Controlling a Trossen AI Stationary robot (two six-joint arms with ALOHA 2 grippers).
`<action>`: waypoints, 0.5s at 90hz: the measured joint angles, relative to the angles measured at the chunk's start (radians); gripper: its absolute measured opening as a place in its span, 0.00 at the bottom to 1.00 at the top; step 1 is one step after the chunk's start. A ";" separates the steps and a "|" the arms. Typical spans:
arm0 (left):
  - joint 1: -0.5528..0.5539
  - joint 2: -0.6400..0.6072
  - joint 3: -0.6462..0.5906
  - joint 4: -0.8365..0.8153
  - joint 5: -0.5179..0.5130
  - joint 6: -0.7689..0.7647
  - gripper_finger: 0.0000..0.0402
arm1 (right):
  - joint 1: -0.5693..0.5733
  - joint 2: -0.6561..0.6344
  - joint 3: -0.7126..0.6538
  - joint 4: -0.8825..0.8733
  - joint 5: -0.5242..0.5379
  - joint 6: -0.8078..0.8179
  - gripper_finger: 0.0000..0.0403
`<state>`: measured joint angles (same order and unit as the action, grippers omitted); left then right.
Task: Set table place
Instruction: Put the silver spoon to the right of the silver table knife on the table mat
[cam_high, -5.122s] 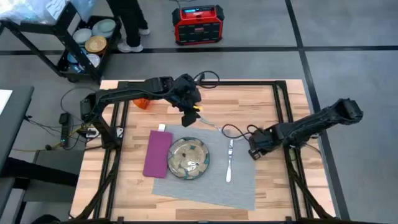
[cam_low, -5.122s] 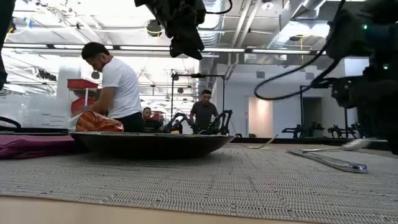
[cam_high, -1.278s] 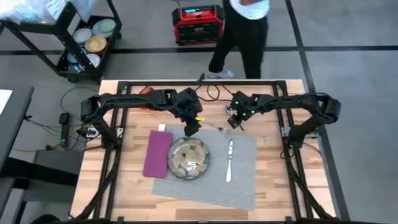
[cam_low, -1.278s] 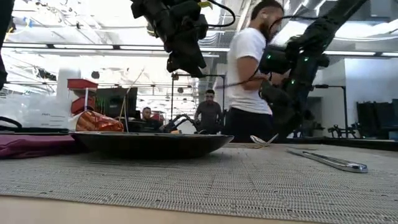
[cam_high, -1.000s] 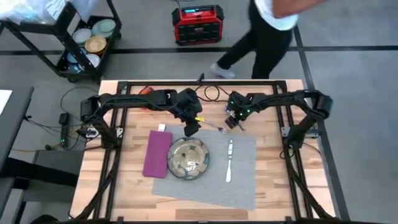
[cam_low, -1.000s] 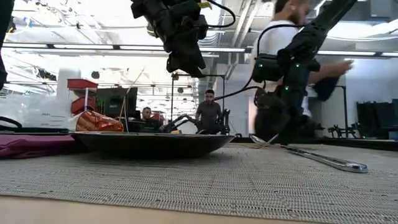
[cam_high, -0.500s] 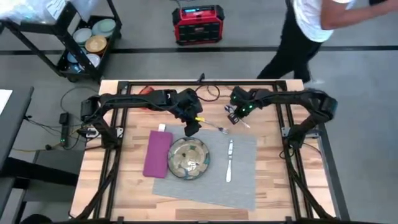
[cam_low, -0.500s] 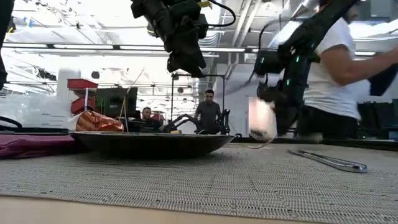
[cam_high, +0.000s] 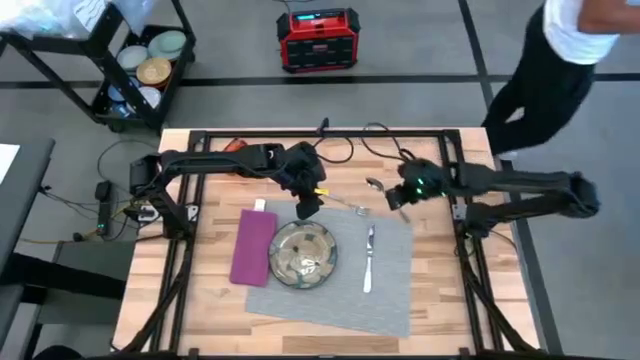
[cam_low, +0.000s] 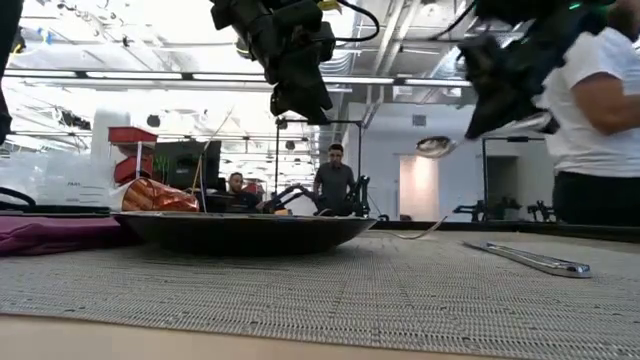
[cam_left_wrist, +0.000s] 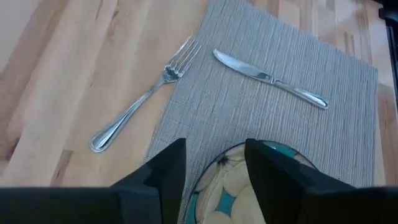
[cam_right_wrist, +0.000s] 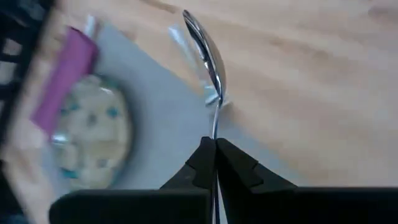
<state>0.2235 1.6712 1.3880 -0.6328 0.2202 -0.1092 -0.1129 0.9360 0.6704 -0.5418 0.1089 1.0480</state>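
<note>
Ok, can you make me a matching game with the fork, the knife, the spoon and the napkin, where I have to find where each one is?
Things:
1. fork
2. knife
3. spoon
4. napkin

Places:
A. held up off the table in the right gripper
B. lying flat on the grey placemat, beside the plate
C. half on the bare wood, tines on the placemat's edge
D. on the plate's other side from the knife

Pairs: 1-C, 2-B, 3-A, 4-D
</note>
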 joint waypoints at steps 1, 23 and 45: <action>0.001 0.000 0.000 0.000 0.000 0.000 0.37 | 0.016 -0.007 -0.008 0.009 0.012 0.020 0.00; 0.026 0.000 0.000 -0.001 0.000 -0.006 0.37 | 0.340 -0.001 -0.147 0.171 0.265 0.447 0.00; 0.040 0.000 0.000 -0.005 0.000 -0.007 0.37 | 0.564 0.131 -0.194 0.279 0.364 0.745 0.00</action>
<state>0.2630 1.6711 1.3884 -0.6379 0.2199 -0.1164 0.4510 1.0674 0.4762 -0.2628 0.4730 1.7932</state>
